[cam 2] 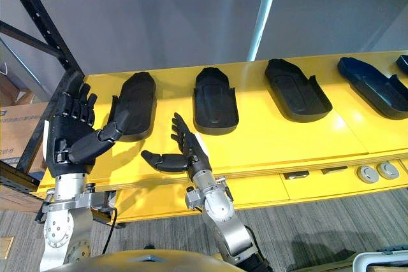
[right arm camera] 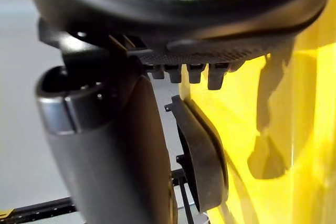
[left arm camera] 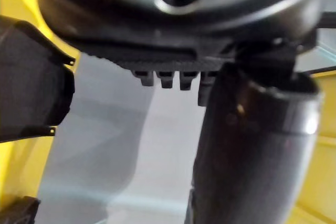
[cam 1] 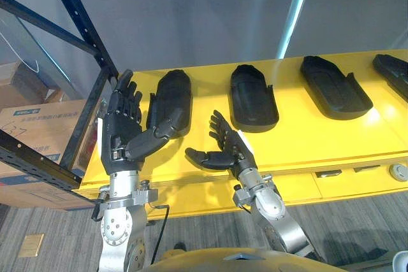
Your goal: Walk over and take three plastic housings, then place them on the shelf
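Note:
Several black plastic housings lie in a row on the yellow table [cam 1: 319,144]. The leftmost housing [cam 1: 171,103] sits just past my left hand [cam 1: 121,128], which is raised, open, fingers straight and thumb pointing toward that housing, not touching it. My right hand [cam 1: 226,148] hovers open over the table's front edge, palm facing left, below the second housing [cam 1: 252,99] and apart from it. A third housing [cam 1: 335,87] and a fourth housing [cam 1: 395,71] lie further right. In the right wrist view a housing [right arm camera: 202,161] shows edge-on past the open fingers.
A dark blue metal shelf frame [cam 1: 76,23] stands at the left, with cardboard boxes [cam 1: 38,138] behind it. A grey wall and a pale blue pole [cam 1: 294,11] rise behind the table. Small round parts [cam 2: 373,171] sit on the table's lower ledge at the right.

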Controlling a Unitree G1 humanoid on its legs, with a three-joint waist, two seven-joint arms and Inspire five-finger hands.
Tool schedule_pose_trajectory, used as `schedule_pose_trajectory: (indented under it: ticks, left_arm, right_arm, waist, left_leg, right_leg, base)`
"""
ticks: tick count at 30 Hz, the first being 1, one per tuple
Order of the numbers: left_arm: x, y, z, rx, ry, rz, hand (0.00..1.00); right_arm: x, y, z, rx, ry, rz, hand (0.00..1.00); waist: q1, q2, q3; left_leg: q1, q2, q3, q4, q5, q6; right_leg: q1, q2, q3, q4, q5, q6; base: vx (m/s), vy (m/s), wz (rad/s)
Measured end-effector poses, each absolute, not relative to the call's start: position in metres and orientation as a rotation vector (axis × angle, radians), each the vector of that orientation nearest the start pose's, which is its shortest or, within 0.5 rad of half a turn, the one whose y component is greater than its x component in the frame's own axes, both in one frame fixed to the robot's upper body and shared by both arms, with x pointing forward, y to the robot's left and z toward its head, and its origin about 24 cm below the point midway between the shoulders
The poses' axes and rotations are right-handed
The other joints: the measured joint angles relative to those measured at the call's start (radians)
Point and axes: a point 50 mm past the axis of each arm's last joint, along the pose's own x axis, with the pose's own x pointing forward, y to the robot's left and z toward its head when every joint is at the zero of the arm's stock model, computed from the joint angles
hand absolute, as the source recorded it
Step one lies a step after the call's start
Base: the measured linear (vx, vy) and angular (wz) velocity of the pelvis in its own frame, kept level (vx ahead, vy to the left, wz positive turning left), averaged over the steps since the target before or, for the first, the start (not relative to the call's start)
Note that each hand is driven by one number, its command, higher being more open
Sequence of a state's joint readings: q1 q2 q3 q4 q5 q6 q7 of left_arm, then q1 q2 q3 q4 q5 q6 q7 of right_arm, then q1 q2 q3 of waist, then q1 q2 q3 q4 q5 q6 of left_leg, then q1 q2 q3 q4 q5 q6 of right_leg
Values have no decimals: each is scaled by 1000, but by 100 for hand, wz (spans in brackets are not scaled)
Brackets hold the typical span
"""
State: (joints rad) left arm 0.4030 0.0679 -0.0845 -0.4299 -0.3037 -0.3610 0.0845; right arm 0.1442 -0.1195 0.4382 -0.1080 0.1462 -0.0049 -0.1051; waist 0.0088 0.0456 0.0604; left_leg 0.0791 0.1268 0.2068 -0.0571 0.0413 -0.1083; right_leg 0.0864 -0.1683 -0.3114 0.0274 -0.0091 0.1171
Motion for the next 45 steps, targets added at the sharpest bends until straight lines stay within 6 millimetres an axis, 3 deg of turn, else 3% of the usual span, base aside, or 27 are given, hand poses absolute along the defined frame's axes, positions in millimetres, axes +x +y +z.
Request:
schedule_pose_trajectory:
  ticks: [16,34,40,45]
  left_arm:
    - [170,165,89,-279,-365,104,100]
    - [171,164,88,-282,-342,96,100]
    - [171,164,87,-282,-341,96,100]
    - [171,164,88,-282,-342,99,100]
  right_arm:
    - [209,-88,23,74,99,193,100]
    - [209,-90,23,84,101,130,100]
    - [210,-92,22,84,98,132,100]
    - [209,-90,22,132,80,230,100]
  waist:
    - [-12,17,-11]
    - [-13,18,-11]
    - [-13,19,-10]
    - [-13,18,-9]
  left_leg:
    - [0,1,13,2,0,0]
    - [0,1,17,2,-1,2]
    - [0,1,18,2,-1,2]
    - [0,1,18,2,-1,2]
  right_leg:
    - [-12,1,14,3,1,1]
    - [-15,0,16,4,0,1]
    - [-15,0,16,4,0,1]
    - [-15,0,16,4,0,1]
  base:
    - [0,0,-1]
    - [0,0,0]
    - [0,0,0]
    - [0,0,0]
